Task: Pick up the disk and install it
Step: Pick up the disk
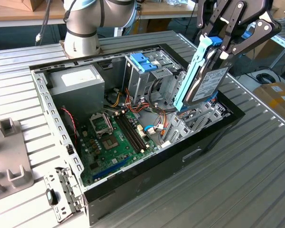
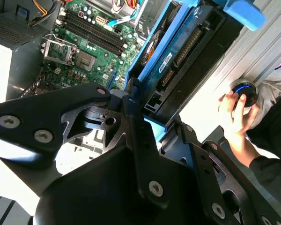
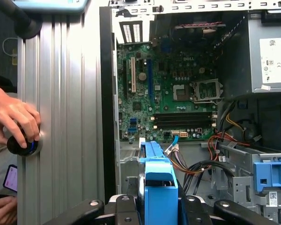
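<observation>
Black gripper (image 1: 224,43) clamps the dark-grey, white-labelled disk (image 1: 206,84) with light-blue rail, on end over the case (image 1: 147,176)

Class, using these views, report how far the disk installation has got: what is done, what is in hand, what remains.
Done: the disk is picked up, clamped in the end effector. In hand: it hangs tilted, lower end over the open computer case, near its drive cage. Left: it is not yet seated inside.
</observation>
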Tool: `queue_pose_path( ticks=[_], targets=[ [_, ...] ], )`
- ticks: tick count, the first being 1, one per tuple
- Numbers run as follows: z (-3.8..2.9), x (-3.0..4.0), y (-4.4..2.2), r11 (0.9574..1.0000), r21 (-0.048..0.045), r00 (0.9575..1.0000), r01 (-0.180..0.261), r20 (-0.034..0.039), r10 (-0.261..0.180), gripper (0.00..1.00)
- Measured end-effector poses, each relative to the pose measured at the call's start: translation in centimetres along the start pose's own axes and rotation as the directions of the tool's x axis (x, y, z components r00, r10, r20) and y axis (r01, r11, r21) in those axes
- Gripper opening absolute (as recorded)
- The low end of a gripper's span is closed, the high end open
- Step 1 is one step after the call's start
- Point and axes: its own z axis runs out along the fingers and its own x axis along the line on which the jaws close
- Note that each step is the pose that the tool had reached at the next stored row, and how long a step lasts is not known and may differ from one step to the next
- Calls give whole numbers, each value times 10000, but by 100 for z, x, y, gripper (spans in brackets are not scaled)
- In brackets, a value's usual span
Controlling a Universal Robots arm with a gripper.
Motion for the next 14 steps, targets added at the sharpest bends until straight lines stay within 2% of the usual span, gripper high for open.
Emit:
queue_pose_path(
  ticks=[14],
  targets=[
    [0,-2,-73,10000,1,10000,-2,-40,2,37]
  ],
)
